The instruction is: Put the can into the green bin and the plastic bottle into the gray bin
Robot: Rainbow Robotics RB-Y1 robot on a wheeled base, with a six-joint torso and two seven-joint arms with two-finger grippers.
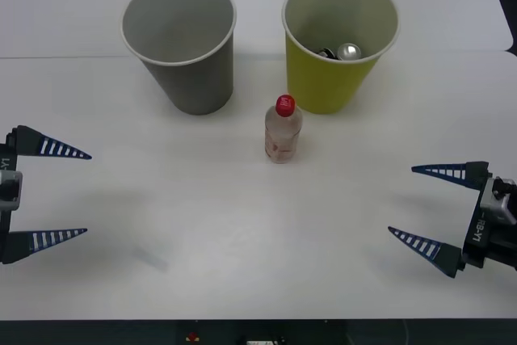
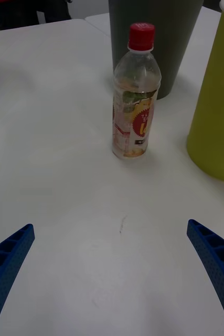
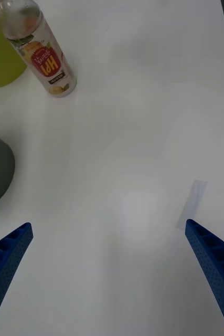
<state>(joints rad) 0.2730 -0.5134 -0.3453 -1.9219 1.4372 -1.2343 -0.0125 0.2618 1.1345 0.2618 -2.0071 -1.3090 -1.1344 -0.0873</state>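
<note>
On the white table (image 1: 242, 224) the gray bin (image 1: 182, 42) stands upright toward the robot's left and the green bin (image 1: 338, 42) stands upright toward its right, the two set side by side at the far part of the surface with a gap between them. Inside the green bin, low against its pale inner wall, lies the can (image 1: 349, 52), its shiny silver top turned upward; a darker patch beside it seems to be part of its body, though the depth of the bin makes that hard to settle. The plastic bottle (image 1: 283, 129) stands upright on the table in front of the gap between the bins, nearer the green one, just short of its base and touching neither; its red cap is on and the pinkish-red label wraps its lower half. From the right wrist view the bottle (image 2: 135, 94) rises ahead of the gray bin (image 2: 153, 42), with the green bin (image 2: 216, 105) at the side. The left gripper (image 1: 48, 194) hovers at the table's left edge, its blue ribbed fingers spread wide and holding nothing. The right gripper (image 1: 428, 208) hovers at the right edge, well apart from the bottle, its fingers likewise spread wide and empty.
</note>
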